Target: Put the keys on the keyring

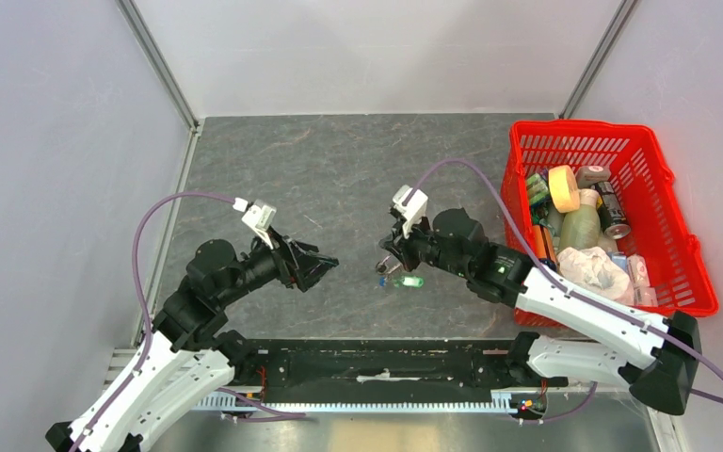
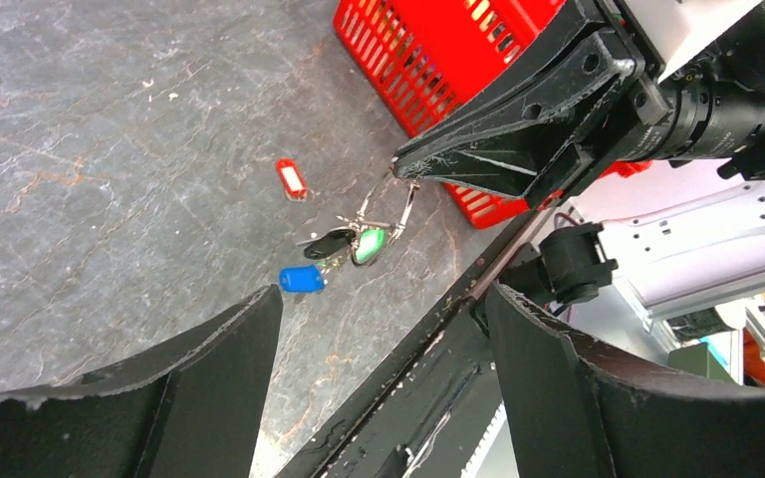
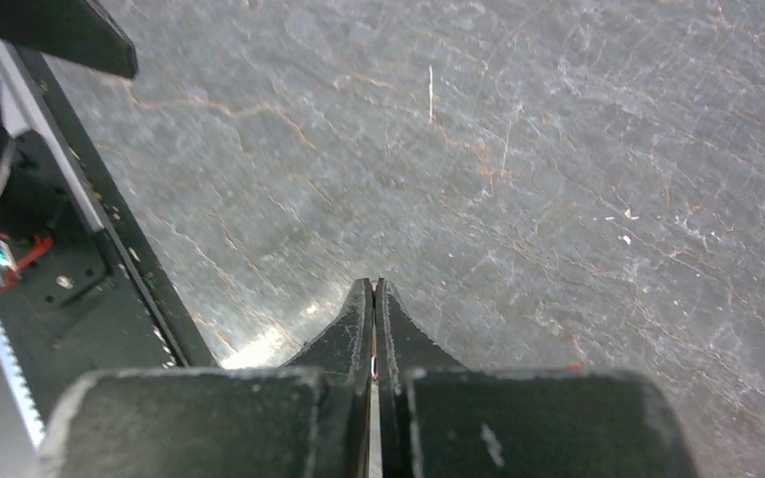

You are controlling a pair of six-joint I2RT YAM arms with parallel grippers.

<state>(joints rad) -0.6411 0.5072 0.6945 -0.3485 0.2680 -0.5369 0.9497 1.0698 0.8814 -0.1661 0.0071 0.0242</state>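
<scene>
My right gripper (image 1: pixel 386 259) is shut on the keyring (image 2: pixel 401 202), a thin silver wire ring that hangs from its fingertips in the left wrist view (image 2: pixel 398 165). A green key (image 2: pixel 369 244), a dark-headed key (image 2: pixel 329 242) and a blue key (image 2: pixel 301 280) show below the ring. The green key (image 1: pixel 410 281) and the blue key (image 1: pixel 379 279) also show from above. A red key (image 2: pixel 291 179) lies alone on the table beyond them. My left gripper (image 1: pixel 325 264) is open and empty, a short way left of the bunch. In the right wrist view the right gripper (image 3: pixel 374 284) is pressed shut and the ring is hidden.
A red plastic basket (image 1: pixel 612 127) full of bottles, cans and tape stands at the right, close behind the right arm; its corner shows in the left wrist view (image 2: pixel 408 50). The black base rail (image 1: pixel 377 363) runs along the near edge.
</scene>
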